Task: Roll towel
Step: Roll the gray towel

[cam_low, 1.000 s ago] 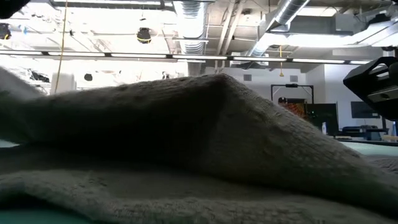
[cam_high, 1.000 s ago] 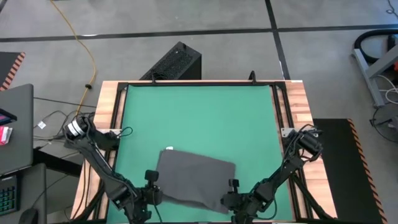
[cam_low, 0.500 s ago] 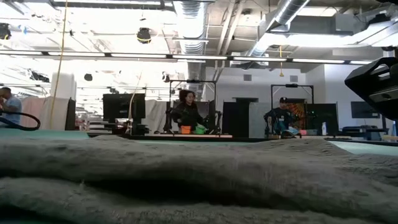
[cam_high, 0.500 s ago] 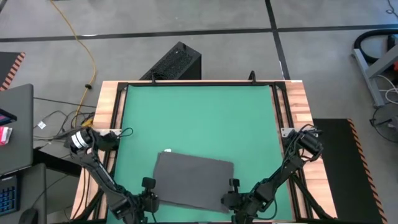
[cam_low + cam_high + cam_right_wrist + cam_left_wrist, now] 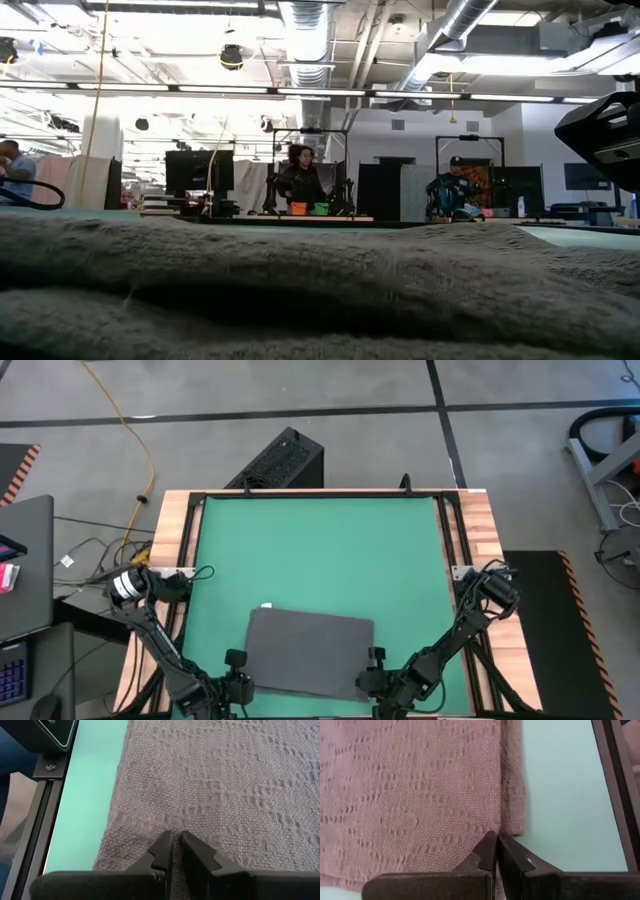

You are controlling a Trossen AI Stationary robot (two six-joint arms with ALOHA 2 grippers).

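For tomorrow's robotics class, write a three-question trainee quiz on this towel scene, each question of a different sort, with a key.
1. True or false: the towel lies flat near the table's front edge, between both arms.
2. Where is the white tag?
A. far left corner
B. far right corner
C. centre
3. Fill in: the left gripper is pinching the towel's ____.

Key: 1 true; 2 A; 3 edge, near a corner. The right gripper only rests on the towel.
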